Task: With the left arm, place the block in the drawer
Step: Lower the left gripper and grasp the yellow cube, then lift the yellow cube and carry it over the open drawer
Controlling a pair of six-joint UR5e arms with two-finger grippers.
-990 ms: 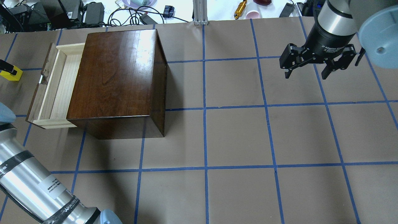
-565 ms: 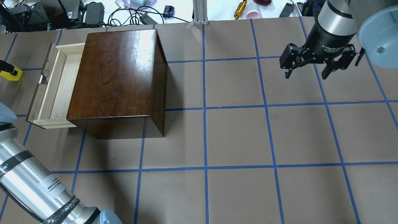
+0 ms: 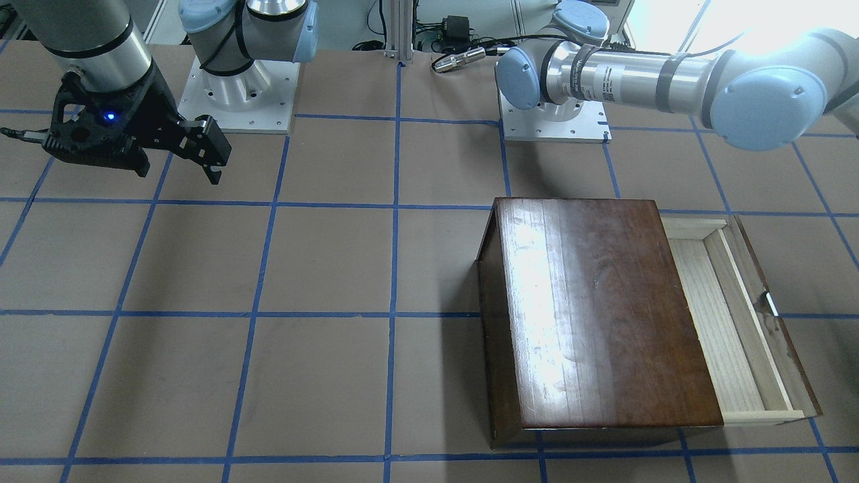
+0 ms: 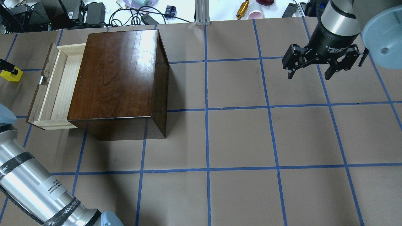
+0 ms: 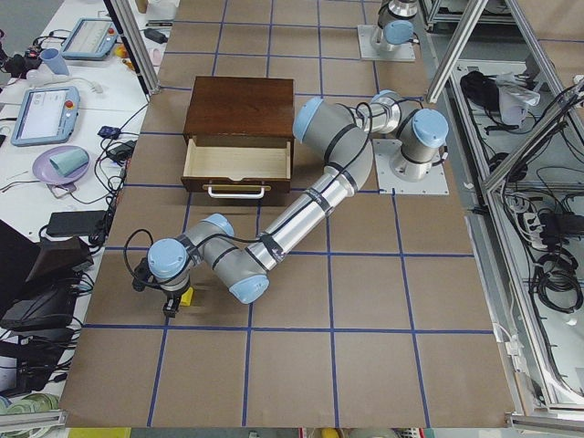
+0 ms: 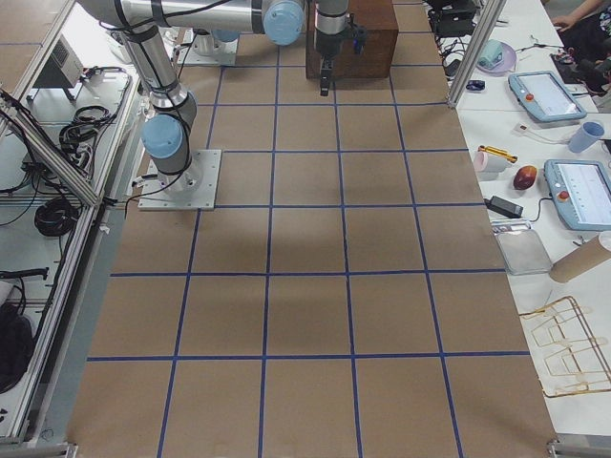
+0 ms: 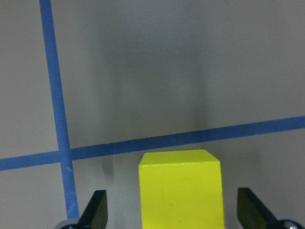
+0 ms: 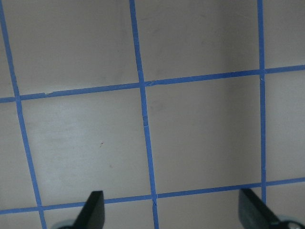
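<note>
The glossy dark-brown box [image 4: 116, 75] sat toward 9 o'clock on the brown paper-covered table [image 4: 238, 135] in the overhead view. Its drawer [image 4: 59, 84] was drawn out toward 9 o'clock, with the pale wood floor showing. The drawer's dark front panel [image 4: 37, 97], which carried a pale handle [image 5: 235, 192], stood between that floor and the yellow block [image 4: 12, 76]. The block lay on the table at 9 o'clock from the panel, near it but apart, at the view's left edge. Cables and power bricks [image 4: 94, 11] crowded the bench at 12 o'clock beyond the table. The left arm [image 4: 28, 185] came in at 7 o'clock. The left gripper [image 7: 174, 217] hung straight over the block with its fingers [image 7: 97, 210] spread wide. One finger was on each side of the cube, bare table showed in both gaps, and it gripped nothing. The right gripper [image 4: 309, 76] hovered at 3 o'clock from the box, well apart. Its jaws were wide over blue tape lines [image 8: 145, 124], and it held nothing
</note>
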